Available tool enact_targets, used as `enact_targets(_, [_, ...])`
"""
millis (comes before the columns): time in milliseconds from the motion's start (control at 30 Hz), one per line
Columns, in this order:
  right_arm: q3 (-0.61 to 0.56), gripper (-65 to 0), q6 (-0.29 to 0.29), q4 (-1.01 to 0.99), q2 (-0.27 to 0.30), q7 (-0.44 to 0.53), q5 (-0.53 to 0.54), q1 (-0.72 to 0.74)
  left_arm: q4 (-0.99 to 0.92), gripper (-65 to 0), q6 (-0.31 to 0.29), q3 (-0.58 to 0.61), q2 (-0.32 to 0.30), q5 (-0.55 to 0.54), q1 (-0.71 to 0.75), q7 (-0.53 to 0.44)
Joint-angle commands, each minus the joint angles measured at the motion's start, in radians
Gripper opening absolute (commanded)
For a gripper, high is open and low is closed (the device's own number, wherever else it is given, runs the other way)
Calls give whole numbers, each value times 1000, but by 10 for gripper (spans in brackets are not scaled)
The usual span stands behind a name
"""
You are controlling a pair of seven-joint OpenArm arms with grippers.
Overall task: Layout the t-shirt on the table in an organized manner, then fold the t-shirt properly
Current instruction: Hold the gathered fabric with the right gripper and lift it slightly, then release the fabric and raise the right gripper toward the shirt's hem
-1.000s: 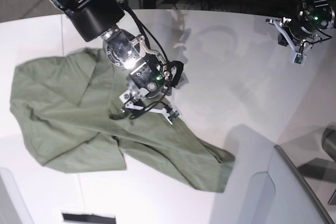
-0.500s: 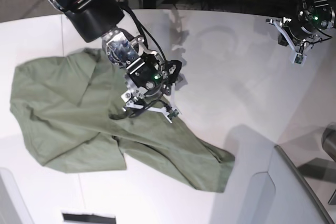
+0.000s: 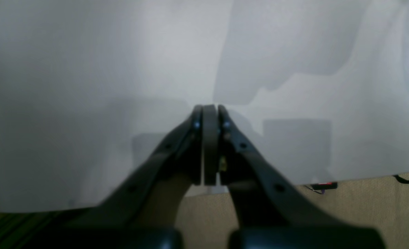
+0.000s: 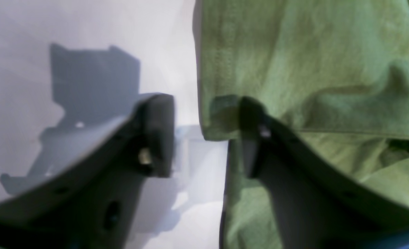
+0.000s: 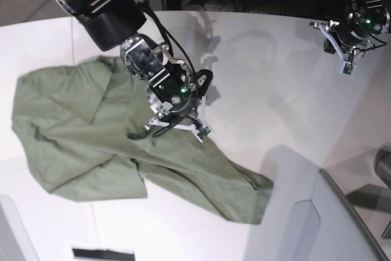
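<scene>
Olive t-shirt (image 5: 122, 145): crumpled on table (image 5: 269, 90), long axis diagonal. Right gripper (image 5: 176, 129): half open, straddling cloth edge, nothing clamped, nearer arm. Left gripper (image 5: 342, 50): pressed closed, empty, well apart at far edge.

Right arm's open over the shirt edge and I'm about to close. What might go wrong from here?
One finger of the right gripper sits on the t-shirt, the other over bare table, so closing may catch only a thin edge that slips out. The shirt is bunched with folded layers, so a pull could drag it further out of shape. The left gripper is shut, away from the cloth, leaving nothing to anchor it.
</scene>
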Motion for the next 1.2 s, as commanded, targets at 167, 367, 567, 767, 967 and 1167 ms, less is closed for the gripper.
enact_targets(167, [6,-534,-9,6,-4,-11,-16,15,14,-650,1,-4,-17,-8,0,-12])
enact_targets(367, [6,-639,-12,6,-3,-13,-16,21,14,-650,1,-4,-17,-8,0,-12])
enact_targets(567, [1,-650,-12,57,-6,-13,-16,13,14,-650,1,-4,-17,-8,0,-12])
enact_targets(767, [-6,-650,-9,242,-7,-117,-16,-13,14,-650,1,-4,-19,-8,-2,-12])
enact_targets(967, [-227,-650,-9,385,-7,-209,-16,-11,12,-650,1,-3,-19,-8,-41,-9])
enact_targets(1167, [-467,-650,-9,439,-9,-226,-16,-14,14,-650,1,-3,-19,-8,-91,-8])
